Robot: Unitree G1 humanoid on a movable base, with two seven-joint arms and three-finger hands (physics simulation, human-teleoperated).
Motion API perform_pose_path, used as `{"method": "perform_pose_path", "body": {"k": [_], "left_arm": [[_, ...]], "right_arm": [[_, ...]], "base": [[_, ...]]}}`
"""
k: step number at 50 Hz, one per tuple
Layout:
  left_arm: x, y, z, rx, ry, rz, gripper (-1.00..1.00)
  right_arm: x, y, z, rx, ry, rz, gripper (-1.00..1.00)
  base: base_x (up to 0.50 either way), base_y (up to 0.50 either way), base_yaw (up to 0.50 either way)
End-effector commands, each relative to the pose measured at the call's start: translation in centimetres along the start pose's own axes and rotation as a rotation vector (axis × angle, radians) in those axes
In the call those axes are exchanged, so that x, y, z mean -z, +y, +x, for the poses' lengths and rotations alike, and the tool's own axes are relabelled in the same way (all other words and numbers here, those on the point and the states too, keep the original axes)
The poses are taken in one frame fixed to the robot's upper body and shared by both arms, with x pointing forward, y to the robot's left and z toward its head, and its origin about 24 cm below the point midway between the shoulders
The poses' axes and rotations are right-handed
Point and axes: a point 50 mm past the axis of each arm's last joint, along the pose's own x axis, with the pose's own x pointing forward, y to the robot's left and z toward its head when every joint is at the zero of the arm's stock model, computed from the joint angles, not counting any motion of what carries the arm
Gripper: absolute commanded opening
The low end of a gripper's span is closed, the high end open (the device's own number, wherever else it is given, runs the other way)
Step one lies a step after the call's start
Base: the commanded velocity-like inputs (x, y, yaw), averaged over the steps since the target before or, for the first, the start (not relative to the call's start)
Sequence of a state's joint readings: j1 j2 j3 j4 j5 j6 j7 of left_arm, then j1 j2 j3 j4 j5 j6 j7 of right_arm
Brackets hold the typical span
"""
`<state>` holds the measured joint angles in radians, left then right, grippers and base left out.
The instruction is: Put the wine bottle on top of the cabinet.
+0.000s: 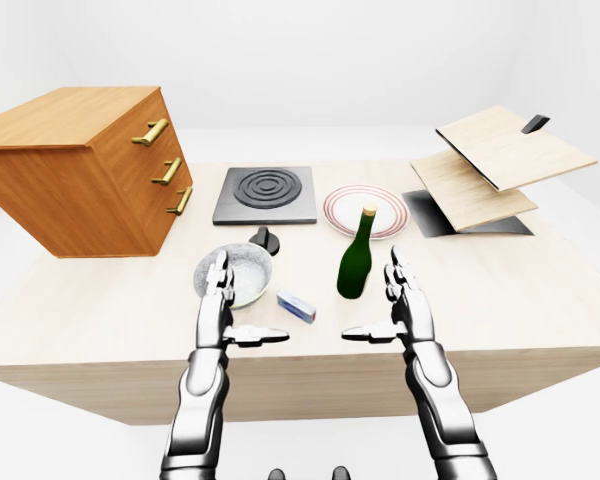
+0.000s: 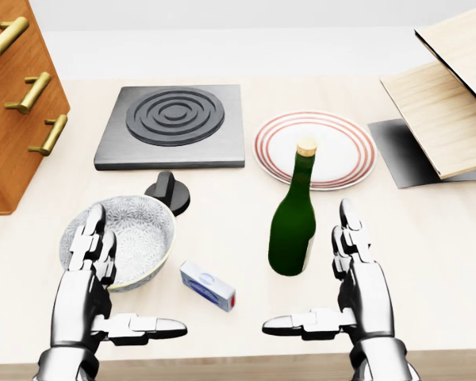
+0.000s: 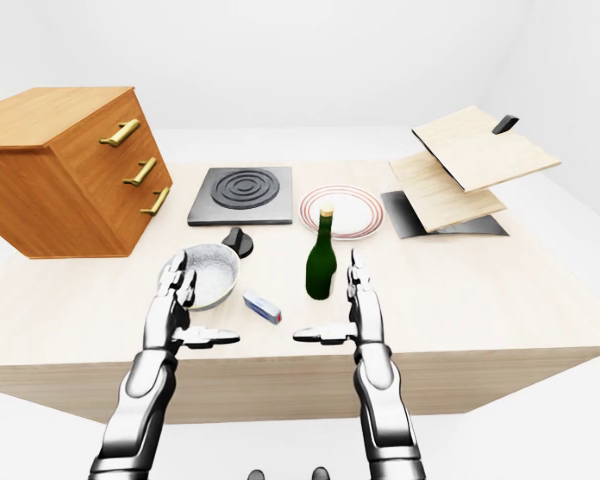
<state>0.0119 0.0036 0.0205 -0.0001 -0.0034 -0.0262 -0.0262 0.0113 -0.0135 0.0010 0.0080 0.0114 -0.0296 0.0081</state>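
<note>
Both hands open, holding nothing: left hand [image 2: 95, 278] hovers at lower left of head view, fingers straight up, thumb pointing inward, partly over the near rim of the patterned bowl [image 2: 135, 230]; right hand [image 2: 357, 278] mirrors it at lower right, palm facing inward, thumb pointing left. Wine bottle [image 2: 293, 222] stands upright on the desk [image 2: 222, 230], green glass with a tan cap, just beside the right hand on its left, no clear contact between them. Bottle neck overlaps the red-rimmed plate [image 2: 341, 135] in head view; whether the base touches the plate can't be told, it looks to sit on bare desk below it. Small white and blue box [image 2: 208, 286] lies flat between the hands, near the bowl. Black knob-like lid [image 2: 168, 190] sits just above the bowl. Dark square burner plate [image 2: 174, 127] with concentric rings toward top centre. Cabinet [image 1: 80, 165], wooden with three brass handles, at the left of left-eye view, well apart from the bottle, its top bare. Tilted wooden boards [image 1: 500, 160] over a dark mat [image 1: 430, 215] at the right
</note>
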Motion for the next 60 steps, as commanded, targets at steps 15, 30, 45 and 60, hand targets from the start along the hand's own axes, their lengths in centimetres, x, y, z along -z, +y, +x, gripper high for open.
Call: {"method": "perform_pose_path", "body": {"k": [15, 30, 45, 60], "left_arm": [[-1.4, 0.9, 0.3, -0.006, -0.003, -0.003, 1.00], [-9.1, 1.5, -0.3, -0.002, -0.325, -0.005, 1.00], [-17.4, 3.0, -3.3, -0.035, -0.720, -0.033, 1.00], [-21.5, 3.7, -5.3, -0.049, -0.939, -0.079, 1.00]], "right_arm": [[-2.0, -1.0, 0.2, 0.001, -0.015, -0.025, 1.00], [-9.7, -1.0, -0.7, -0.013, -0.345, -0.104, 1.00], [-17.6, -0.1, -3.3, -0.041, -0.723, -0.212, 1.00], [-21.4, 0.1, -5.8, -0.042, -0.939, -0.282, 1.00]], "base": [[0.00, 0.00, 0.00], [0.00, 0.00, 0.00], [0.00, 0.00, 0.00], [0.00, 0.00, 0.00]]}}
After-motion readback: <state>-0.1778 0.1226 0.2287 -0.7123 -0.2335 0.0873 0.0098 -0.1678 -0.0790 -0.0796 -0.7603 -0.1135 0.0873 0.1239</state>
